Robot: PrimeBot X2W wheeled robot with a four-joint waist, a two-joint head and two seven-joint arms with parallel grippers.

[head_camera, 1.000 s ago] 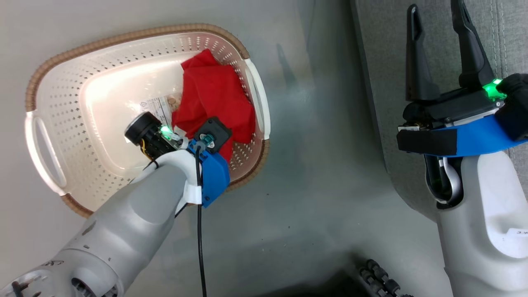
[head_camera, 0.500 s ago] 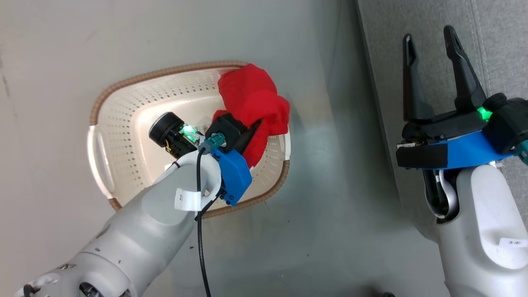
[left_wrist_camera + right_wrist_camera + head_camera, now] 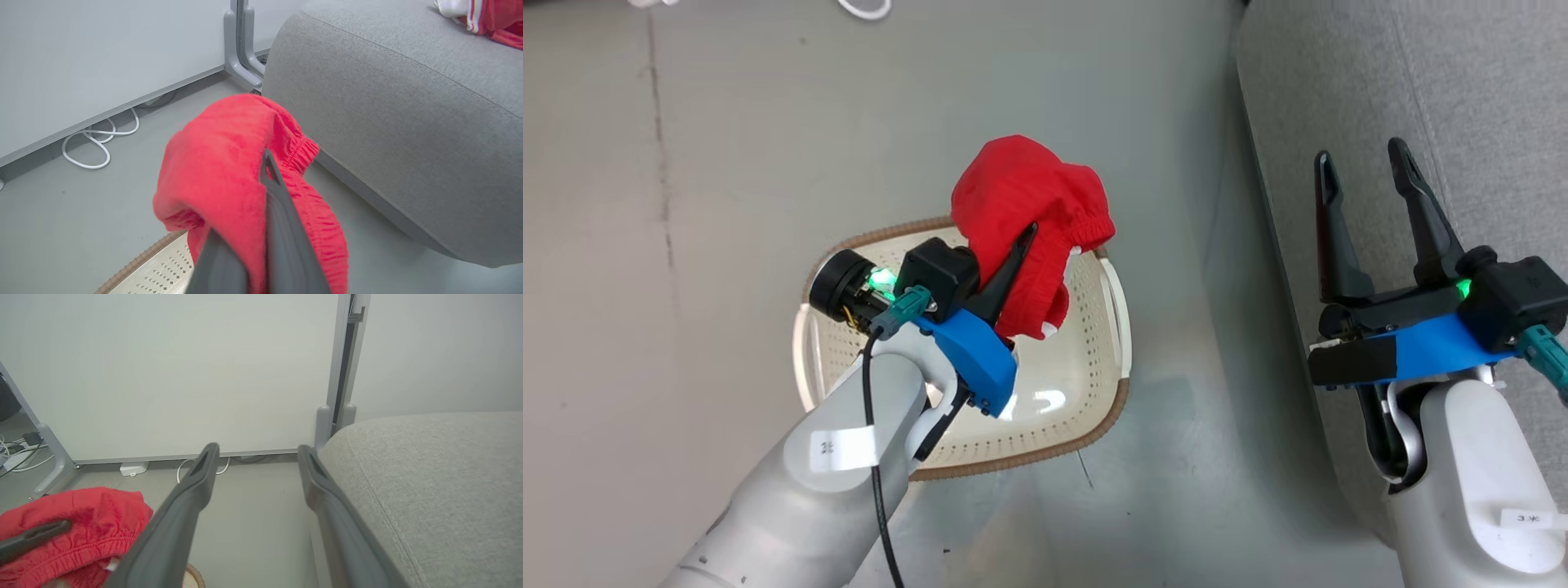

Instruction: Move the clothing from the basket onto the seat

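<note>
Above basket (image 3: 1029,462) — clothing (image 3: 1021,196), waistband (image 3: 1096,224) toward seat (image 3: 1421,82)

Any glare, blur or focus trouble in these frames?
Head view: sharp, with one small glare patch on the basket floor and a soft shadow beside the seat. Left wrist view: the red garment is crisp, the fingers soft near the lens. Right wrist view: evenly lit, no glare.

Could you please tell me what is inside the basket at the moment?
The visible floor of the basket is bare smooth plastic. The red garment pinched in the left gripper and that arm cover the rest, so anything beneath them is hidden.
</note>
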